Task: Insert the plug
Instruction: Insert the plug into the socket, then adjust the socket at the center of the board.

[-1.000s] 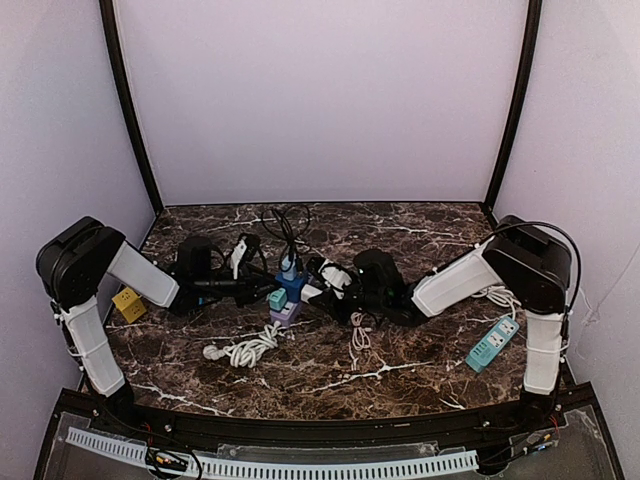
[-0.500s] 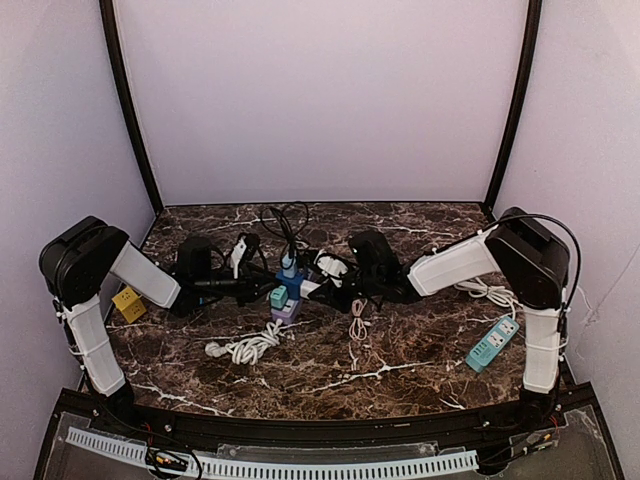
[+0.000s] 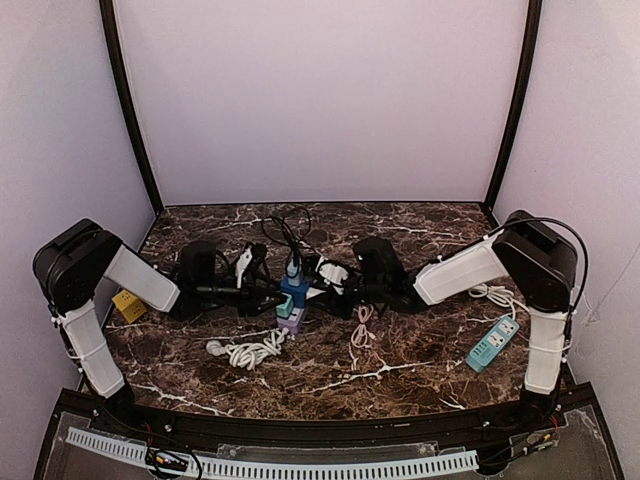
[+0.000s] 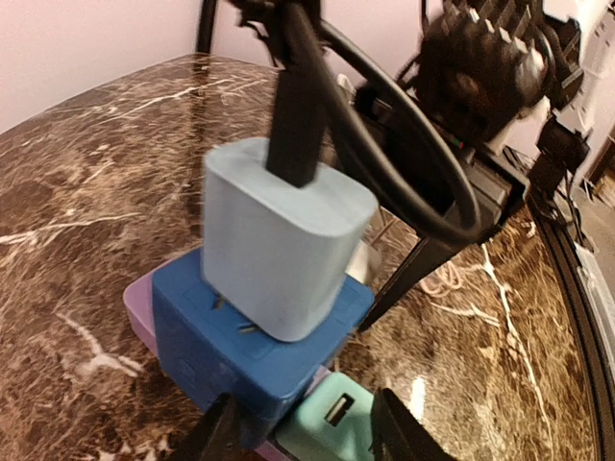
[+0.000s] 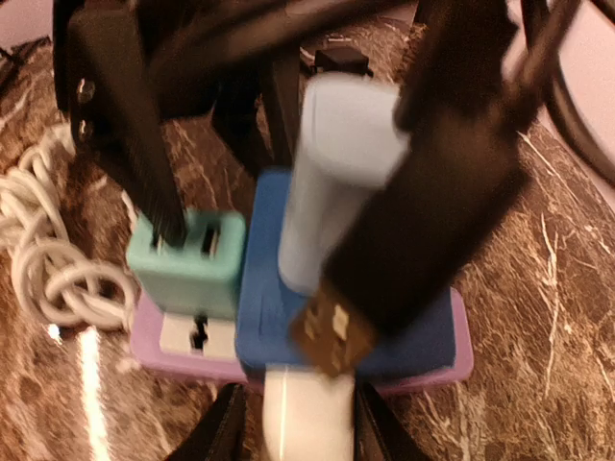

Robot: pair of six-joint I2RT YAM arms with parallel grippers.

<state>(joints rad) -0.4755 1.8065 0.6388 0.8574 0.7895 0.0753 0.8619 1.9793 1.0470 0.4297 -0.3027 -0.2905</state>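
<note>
Desk: dark brown marble-patterned desk (image 3: 420, 385) with white veins.
Plug: light-blue rounded plug with a black cable (image 4: 283, 235) stands upright, seated in the top of a dark-blue cube adapter (image 4: 231, 360), about the middle of the desk.
Stack: the cube sits on a flat purple socket base (image 4: 139, 305). A small teal adapter (image 4: 332, 427) stands on the same base, touching the cube on its near side.
Left fingers: the left fingers (image 4: 213, 437) come in low from the left-edge side and stand spread, one on either side of the teal adapter. A gap shows beside one finger, so nothing is clamped.
Right fingers: the right fingers (image 5: 223, 432) come in from the right-edge side. A white rounded plug body (image 5: 306, 413) lies between them at the long side of the purple base. Cannot tell whether they press on it or stand clear.
Blur: a blurred black bar with a brownish tip (image 5: 423, 221) crosses in front of the plug in the right wrist view. Identity unclear.
Loose cable: a coiled white cable (image 3: 243, 351) lies between the stack and the near edge.
Edges: a teal power strip (image 3: 493, 342) lies near the right edge and a small yellow block (image 3: 126, 304) near the left edge.
</note>
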